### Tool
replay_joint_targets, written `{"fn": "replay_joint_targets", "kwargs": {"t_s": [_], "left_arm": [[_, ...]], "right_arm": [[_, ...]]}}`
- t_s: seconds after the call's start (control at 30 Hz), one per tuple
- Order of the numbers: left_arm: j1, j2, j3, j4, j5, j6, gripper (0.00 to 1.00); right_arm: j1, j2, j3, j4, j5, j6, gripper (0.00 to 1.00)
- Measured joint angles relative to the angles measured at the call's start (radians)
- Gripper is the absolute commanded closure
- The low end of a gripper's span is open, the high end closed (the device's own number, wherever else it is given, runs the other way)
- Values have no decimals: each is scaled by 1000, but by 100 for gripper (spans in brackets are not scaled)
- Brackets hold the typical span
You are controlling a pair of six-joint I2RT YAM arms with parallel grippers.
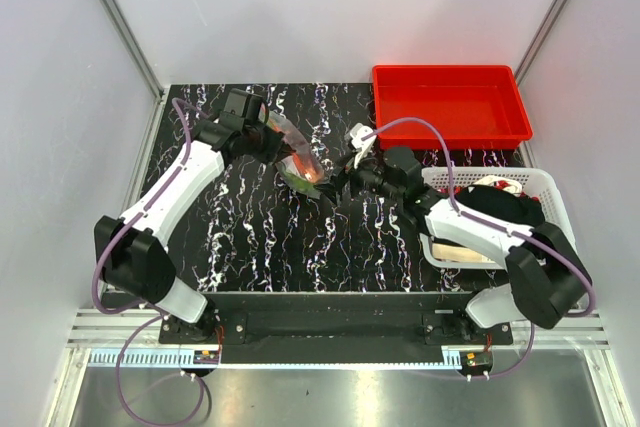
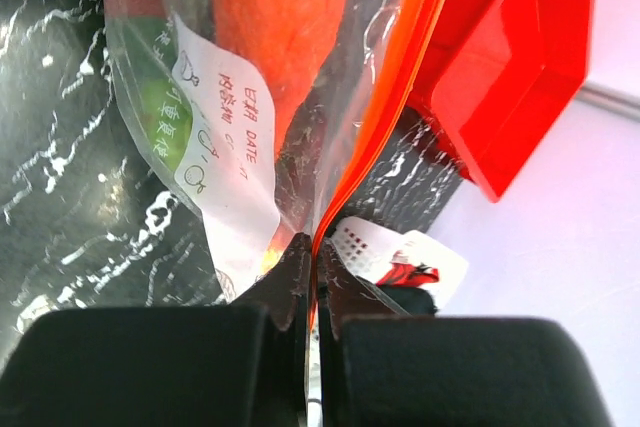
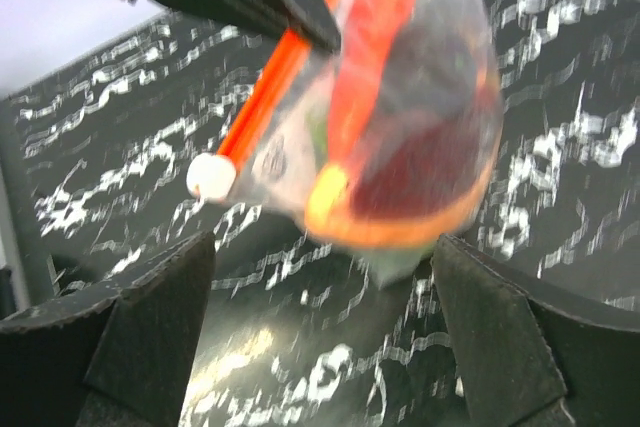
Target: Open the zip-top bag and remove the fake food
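Barely begun: my left claw [image 2: 312, 252] pinches the zip-top bag [image 2: 225, 162] by its strip, my right claw [image 3: 322, 257] gapes empty, fake food [image 2: 285, 17] all inside.

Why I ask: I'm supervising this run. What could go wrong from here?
1. The left pincer pinches only a thin edge of the zip-top bag beside its zip strip; weighted by fake food, it could slip.
2. The open right pincer faces the bag's bulging body, so it may clamp food, not the mouth.
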State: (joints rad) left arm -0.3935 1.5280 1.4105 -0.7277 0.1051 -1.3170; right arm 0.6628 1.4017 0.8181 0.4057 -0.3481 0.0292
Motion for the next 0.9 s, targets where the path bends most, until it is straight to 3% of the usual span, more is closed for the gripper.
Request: {"fn": "replay_joint_targets", "kwargs": {"t_s": [0.17, 0.23, 0.37, 0.4, 0.53, 0.6, 0.67, 0.77, 0.9], "left_arm": [[1, -12, 0, -29, 18, -80, 100], [1, -14, -1, -35, 28, -105, 100], [1, -19, -13, -42, 40, -156, 100], [1, -20, -13, -43, 42, -163, 100], [2, -20, -13, -42, 45, -195, 100], [2, -20, -13, -38, 47, -202, 100], [2, -20, -14, -24, 48, -200, 100], [2, -27, -37, 14, 49, -191, 89], [8, -41, -64, 47, 50, -80, 59]], "right_arm": [[14, 54, -45, 195, -4, -18, 14], [18, 74, -66, 258, -3, -18, 24], [24, 116, -67, 320, -12, -13, 36], [26, 125, -67, 331, -12, -10, 45], [34, 153, -66, 365, -15, 18, 68], [36, 156, -66, 378, -17, 33, 73], [37, 156, -66, 392, -13, 48, 88], [37, 156, -66, 406, -12, 69, 100], [37, 153, -66, 393, -13, 85, 100]]}}
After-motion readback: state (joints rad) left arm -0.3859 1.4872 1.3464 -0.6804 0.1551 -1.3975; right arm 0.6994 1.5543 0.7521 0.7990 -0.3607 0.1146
